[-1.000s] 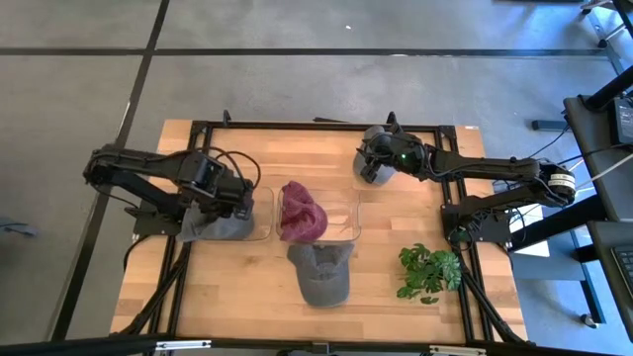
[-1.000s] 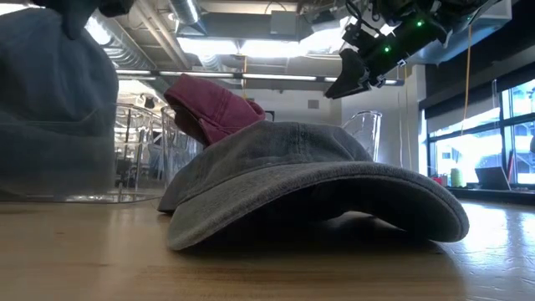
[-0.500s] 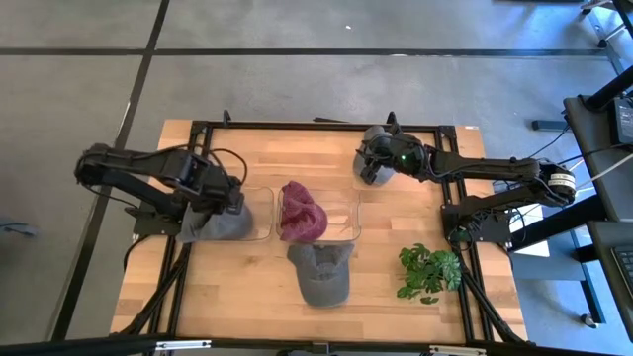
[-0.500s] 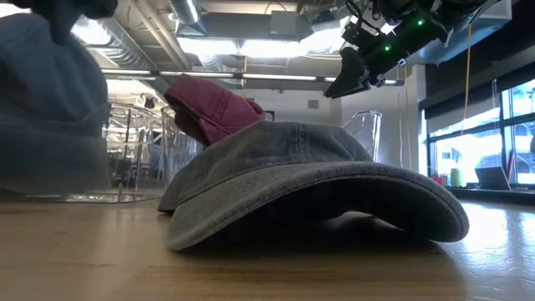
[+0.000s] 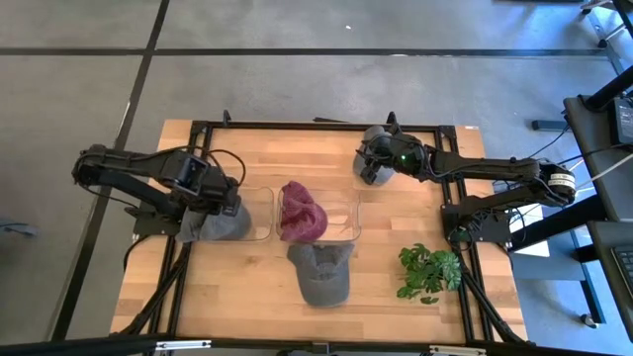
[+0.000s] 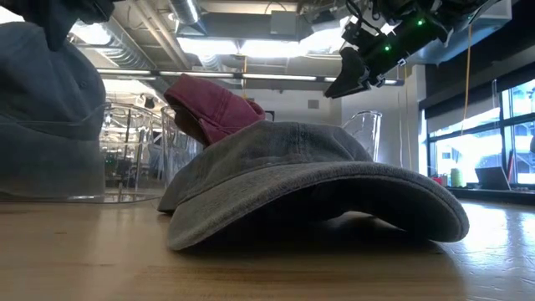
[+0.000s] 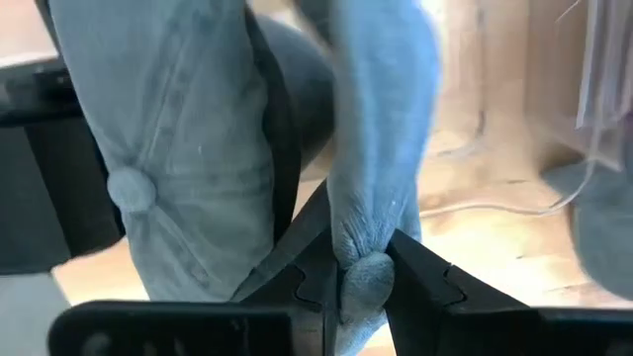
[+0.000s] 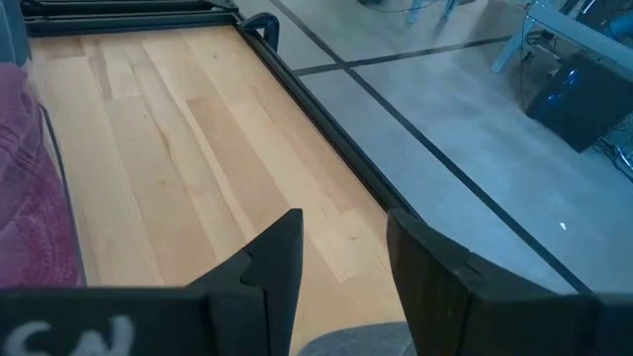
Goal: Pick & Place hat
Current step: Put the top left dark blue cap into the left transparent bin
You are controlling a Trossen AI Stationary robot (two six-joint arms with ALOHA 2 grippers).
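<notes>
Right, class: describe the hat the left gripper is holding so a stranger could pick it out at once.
Start at the wooden table and find the clear bins across its middle. The blue-grey hat sits at the left clear bin, a fold of its cloth pinched in the left gripper. Unlike the maroon hat and the grey cap lying flat in front, it alone is gripped.

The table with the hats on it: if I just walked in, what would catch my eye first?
Probably the pink hat, bright on its clear stand at the middle of the wooden table, with a grey hat lying flat just in front of it. On the left, the left claw pinches a fold of a blue-grey hat draped over another clear stand. The right claw hangs open above the table's far side, holding nothing.
</notes>
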